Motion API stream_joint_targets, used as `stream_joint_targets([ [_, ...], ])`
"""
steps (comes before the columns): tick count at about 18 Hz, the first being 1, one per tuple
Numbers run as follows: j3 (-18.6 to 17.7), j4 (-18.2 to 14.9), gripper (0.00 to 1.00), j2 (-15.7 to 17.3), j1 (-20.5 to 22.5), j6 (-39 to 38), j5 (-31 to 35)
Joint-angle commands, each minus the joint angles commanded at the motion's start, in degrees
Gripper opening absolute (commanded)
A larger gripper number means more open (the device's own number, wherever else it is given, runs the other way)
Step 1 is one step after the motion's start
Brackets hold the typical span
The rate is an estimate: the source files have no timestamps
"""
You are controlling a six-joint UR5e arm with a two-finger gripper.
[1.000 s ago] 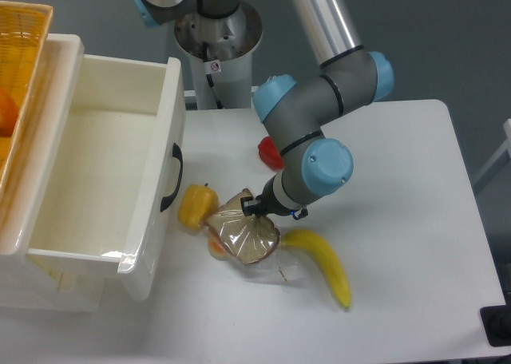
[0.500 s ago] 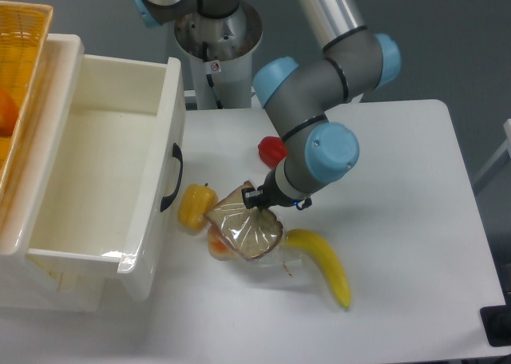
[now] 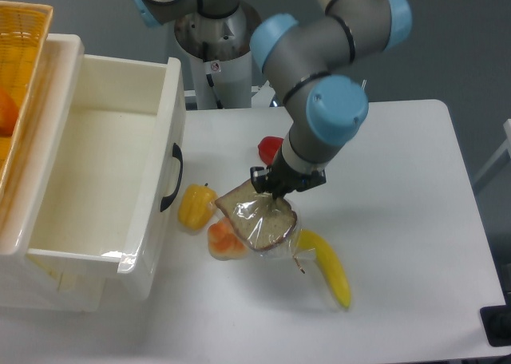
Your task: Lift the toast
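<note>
While the gripper (image 3: 268, 187) pinched the top edge of the toast (image 3: 257, 218), jaws pressed on its crinkly clear wrap, the slice hung tilted, partly over the small orange fruit (image 3: 223, 239). Whether its low edge touched the white table (image 3: 399, 220) couldn't be told. A banana (image 3: 329, 266) lay just right of the toast, its upper end under the wrap. A yellow pepper (image 3: 196, 206) sat to the left, beside the white bin (image 3: 152, 180). A red item (image 3: 270, 149) showed behind the arm, mostly hidden.
</note>
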Motion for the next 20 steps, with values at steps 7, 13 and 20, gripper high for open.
stream_joint_targets([
  [7, 0.62, -2.19, 0.00, 3.51, -1.58, 13.00, 0.61],
  [13, 0.53, -6.41, 0.00, 4.92, -1.59, 19.61, 3.78],
  [20, 0.09, -7.73, 0.00, 5.37, -1.15, 21.98, 4.22],
])
